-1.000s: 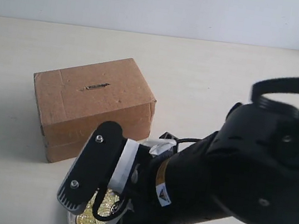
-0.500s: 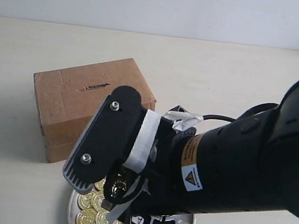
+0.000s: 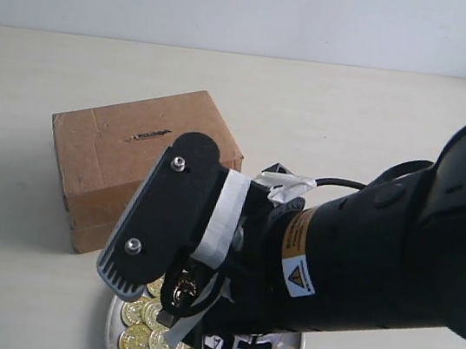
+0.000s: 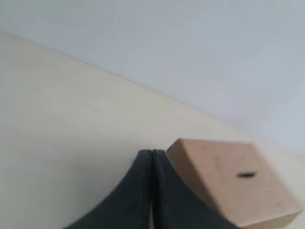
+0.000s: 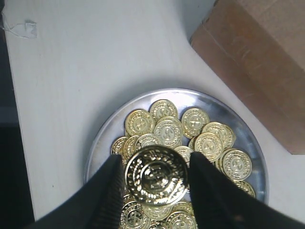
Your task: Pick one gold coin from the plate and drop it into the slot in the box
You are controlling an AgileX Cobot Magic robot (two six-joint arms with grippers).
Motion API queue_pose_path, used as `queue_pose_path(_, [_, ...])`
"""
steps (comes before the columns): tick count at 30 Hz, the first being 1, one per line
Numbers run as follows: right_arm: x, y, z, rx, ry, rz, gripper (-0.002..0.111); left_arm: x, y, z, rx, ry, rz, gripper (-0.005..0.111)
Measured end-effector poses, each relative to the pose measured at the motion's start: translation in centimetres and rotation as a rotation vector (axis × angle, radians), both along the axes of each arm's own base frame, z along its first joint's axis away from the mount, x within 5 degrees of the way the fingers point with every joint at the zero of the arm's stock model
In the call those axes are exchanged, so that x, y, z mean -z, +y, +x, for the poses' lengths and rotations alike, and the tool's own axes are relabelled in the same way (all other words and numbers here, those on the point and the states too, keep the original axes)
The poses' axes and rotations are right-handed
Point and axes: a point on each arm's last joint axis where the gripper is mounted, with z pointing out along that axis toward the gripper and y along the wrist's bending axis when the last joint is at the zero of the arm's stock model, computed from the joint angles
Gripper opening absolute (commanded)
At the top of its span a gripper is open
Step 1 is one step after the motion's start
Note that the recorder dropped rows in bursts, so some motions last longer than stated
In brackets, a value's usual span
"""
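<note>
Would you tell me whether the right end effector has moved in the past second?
No. The right end effector, shut on a gold coin, had already risen from the plate: its wrist now overlaps the box's front.

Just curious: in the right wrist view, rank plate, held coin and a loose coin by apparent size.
1. Plate.
2. Held coin, probably bigger-looking only through nearness to the camera.
3. Loose coin.

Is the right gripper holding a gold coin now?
Yes, the right gripper pinches one gold coin between its fingers, above the plate.
</note>
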Motion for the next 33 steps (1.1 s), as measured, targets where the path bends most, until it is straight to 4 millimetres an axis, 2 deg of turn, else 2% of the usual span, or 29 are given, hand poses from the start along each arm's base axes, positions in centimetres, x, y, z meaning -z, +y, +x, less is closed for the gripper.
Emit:
queue_pose_path(3, [0.0,0.0,0.0,0.0,0.0,0.0,0.024,-0.6,-0.2,0.1,-0.014,-0.035,-0.29,0.0])
queue_pose_path(12, [-0.1,0.1,0.1,0.001,-0.007,0.01,0.024,-1.2,0.0,0.1,-0.043,-0.093,-0.454,0.0])
queue_pose_path(17, [-0.2,0.2,0.2,0.003,-0.021,0.033,0.024,-1.2,-0.1,0.1,-0.032,-0.083,-0.465,0.003])
queue_pose_path(18, [-0.2,0.3,0.2,0.003,-0.023,0.035,0.024,-1.6,-0.2,0.0,-0.018,-0.083,-0.454,0.008])
queue_pose_path(19, [-0.2,0.3,0.2,0.003,-0.023,0.035,0.024,-2.3,-0.3,-0.1,-0.003,-0.096,-0.435,0.018])
queue_pose_path(20, [-0.2,0.3,0.2,0.003,-0.024,0.037,0.024,-3.8,-0.4,-0.4,0.019,-0.135,-0.403,0.024])
queue_pose_path(21, [-0.2,0.3,0.2,0.003,-0.024,0.037,0.024,-4.7,-0.5,-0.6,0.028,-0.161,-0.385,0.036])
queue_pose_path(22, [-0.2,0.3,0.2,0.003,-0.024,0.037,0.024,-5.8,-0.5,-0.8,0.036,-0.189,-0.367,0.059])
queue_pose_path(24, [-0.2,0.3,0.2,0.003,-0.025,0.039,0.024,-7.5,-0.6,-0.9,0.049,-0.211,-0.331,0.088])
queue_pose_path(25, [-0.2,0.3,0.2,0.003,-0.026,0.039,0.024,-8.1,-0.7,-0.7,0.062,-0.188,-0.318,0.09])
queue_pose_path(29, [-0.3,0.3,0.2,0.005,-0.026,0.041,0.024,-8.6,-1.9,1.6,0.177,0.036,-0.29,0.07])
queue_pose_path(33, [-0.3,0.3,0.2,0.005,-0.026,0.041,0.024,-9.1,-3.8,4.5,0.409,0.181,-0.279,0.07])
